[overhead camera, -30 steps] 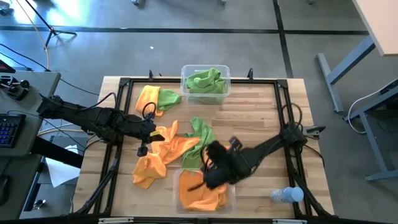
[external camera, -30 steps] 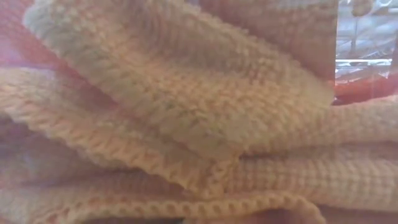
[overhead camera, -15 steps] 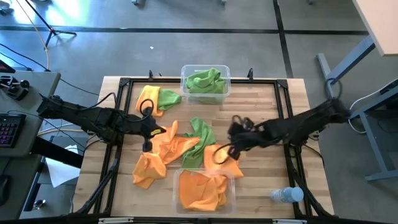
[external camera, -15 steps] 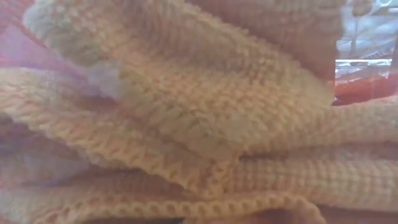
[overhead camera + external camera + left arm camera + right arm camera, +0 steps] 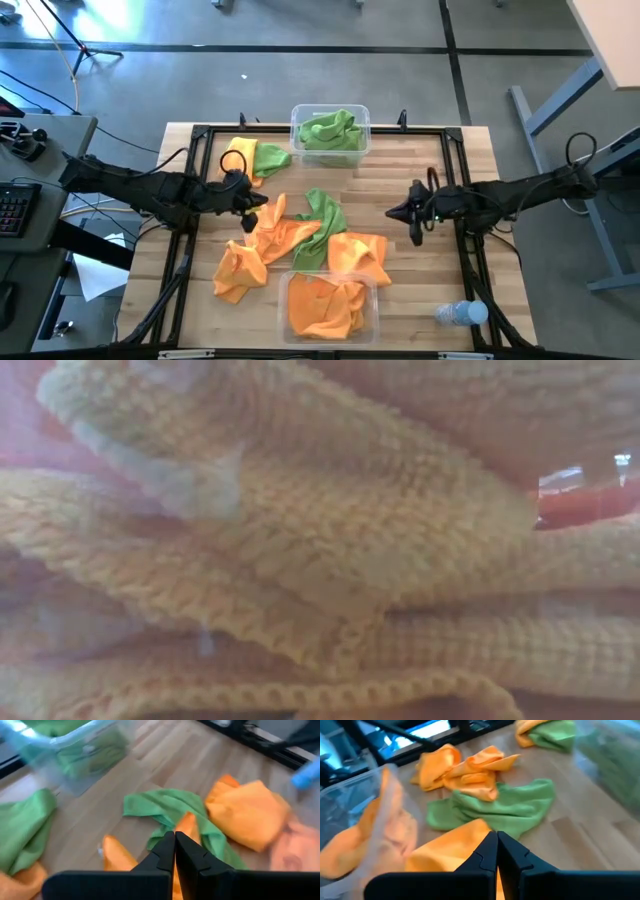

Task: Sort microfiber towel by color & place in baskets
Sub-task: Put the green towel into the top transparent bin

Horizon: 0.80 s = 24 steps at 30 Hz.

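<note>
Towels partly sorted: green basket and orange basket loaded, about 6 loose mid-frame; both claws pinched, empty.

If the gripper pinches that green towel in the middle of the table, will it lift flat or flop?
The green towel lies crumpled in folds, so it will probably drape limply. An orange towel overlaps its edge and may drag along.
</note>
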### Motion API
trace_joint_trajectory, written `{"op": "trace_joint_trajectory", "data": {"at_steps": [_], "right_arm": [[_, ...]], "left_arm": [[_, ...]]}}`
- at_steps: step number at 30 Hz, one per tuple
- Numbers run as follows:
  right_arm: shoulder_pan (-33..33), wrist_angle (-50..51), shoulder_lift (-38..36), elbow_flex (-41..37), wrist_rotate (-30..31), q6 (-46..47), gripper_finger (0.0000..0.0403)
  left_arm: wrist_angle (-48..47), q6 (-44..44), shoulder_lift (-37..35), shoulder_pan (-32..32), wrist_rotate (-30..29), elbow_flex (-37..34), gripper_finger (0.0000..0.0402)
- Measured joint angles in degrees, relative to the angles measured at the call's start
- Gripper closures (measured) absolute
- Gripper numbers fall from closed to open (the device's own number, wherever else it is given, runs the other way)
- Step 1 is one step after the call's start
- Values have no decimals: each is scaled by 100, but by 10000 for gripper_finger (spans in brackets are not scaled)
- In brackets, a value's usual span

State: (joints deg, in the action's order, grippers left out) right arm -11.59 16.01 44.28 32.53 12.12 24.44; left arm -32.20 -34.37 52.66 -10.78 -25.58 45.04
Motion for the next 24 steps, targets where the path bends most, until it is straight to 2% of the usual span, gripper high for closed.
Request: {"op": "trace_joint_trajectory", "data": {"at_steps": [4,8,15,21,24], "right_arm": [[170,24,-249,-196,266,157,403],[232,17,-266,-208,370,510,403],[233,43,-266,-208,697,643,403],[233,44,-266,-208,866,613,403],[233,46,-266,-208,1166,639,403]], "left_arm": [[-95,-197,342,446,48,196,402],[-202,-67,767,931,385,439,402],[-163,986,1304,1473,491,579,401],[-62,1836,1691,1934,-191,581,400],[-90,2361,1916,2492,253,581,390]]}}
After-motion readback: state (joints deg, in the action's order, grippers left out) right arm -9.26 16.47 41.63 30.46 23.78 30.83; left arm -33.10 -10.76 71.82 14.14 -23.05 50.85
